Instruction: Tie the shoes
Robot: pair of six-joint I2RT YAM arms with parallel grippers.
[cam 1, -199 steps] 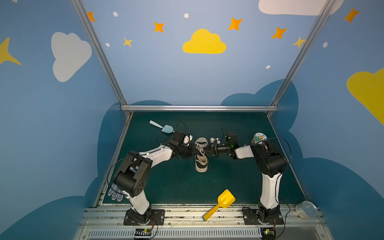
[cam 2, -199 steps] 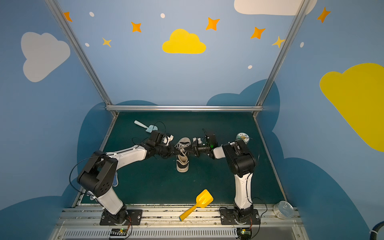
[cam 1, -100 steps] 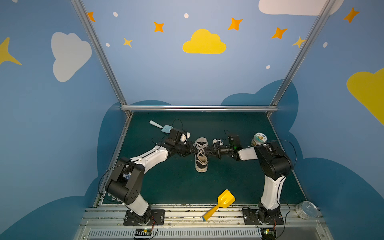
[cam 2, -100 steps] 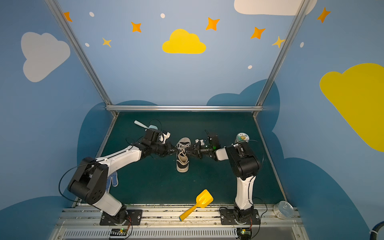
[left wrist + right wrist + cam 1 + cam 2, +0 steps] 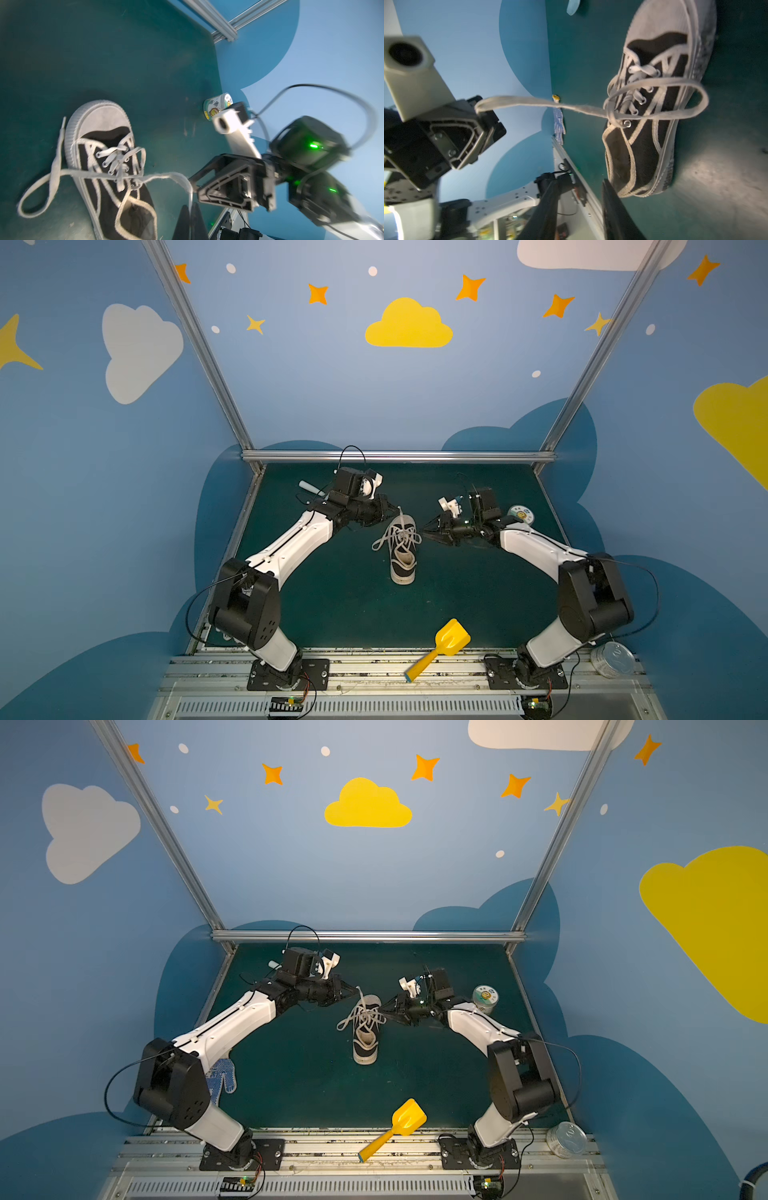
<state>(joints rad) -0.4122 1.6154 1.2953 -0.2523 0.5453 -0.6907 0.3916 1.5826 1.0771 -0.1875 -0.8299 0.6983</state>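
Both sets of jaws have backed off from the shoe (image 5: 402, 556) since a second ago, and my right jaws have let go. They stand apart just beside the shoe's right side, with nothing between them as far as the blurred wrist view shows. My left jaws are clamped on a lace (image 5: 170, 176) stretched from the knot (image 5: 610, 113). The shoe sits mid-surface (image 5: 332, 614), upright on its sole, toe toward the back wall (image 5: 395, 414). A second loop (image 5: 379, 543) lies slack on its left.
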